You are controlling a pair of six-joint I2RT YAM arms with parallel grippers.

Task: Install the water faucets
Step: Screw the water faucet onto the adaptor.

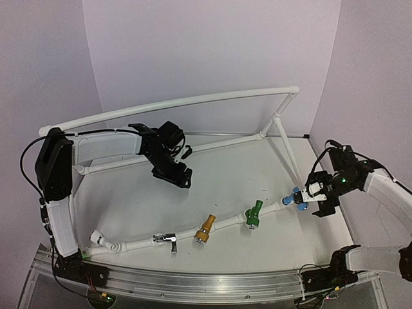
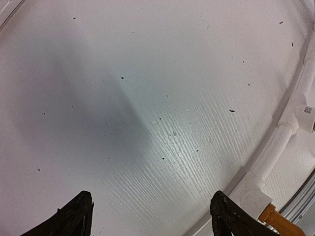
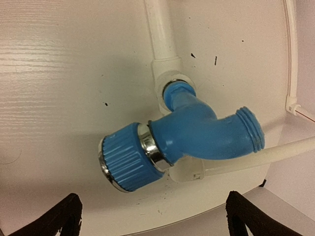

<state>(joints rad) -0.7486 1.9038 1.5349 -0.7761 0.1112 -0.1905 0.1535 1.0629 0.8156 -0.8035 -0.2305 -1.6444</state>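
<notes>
White wood-grain table top (image 1: 225, 187), enclosed by plain lilac walls (image 1: 212, 45), carries a white PVC pipe frame (image 1: 193, 100) whose near run lies low across the front of the surface. Four tap-shaped faucets sit in a row along that near run, from the left: a silver metal faucet (image 1: 168, 239), a yellow plastic faucet (image 1: 205, 230), a green plastic faucet (image 1: 253, 215) and a blue plastic faucet (image 1: 295, 198) at the right end. In the right wrist view the blue plastic faucet (image 3: 192, 130) shows a curved body, a ribbed blue knob with a chrome ring at either end, and a threaded spout end pointing right; its inlet neck enters a white pipe socket (image 3: 167, 73). The right gripper (image 3: 155, 219) has its fingers spread wide; the blue plastic faucet lies ahead of the fingertips, in line with the gap and untouched. The left gripper (image 2: 152, 219) hangs over bare table top behind the row, well apart from every faucet, its fingers also spread with nothing between them; an edge of the yellow plastic faucet (image 2: 278, 221) shows at the lower right corner of its view, beside the white pipe
</notes>
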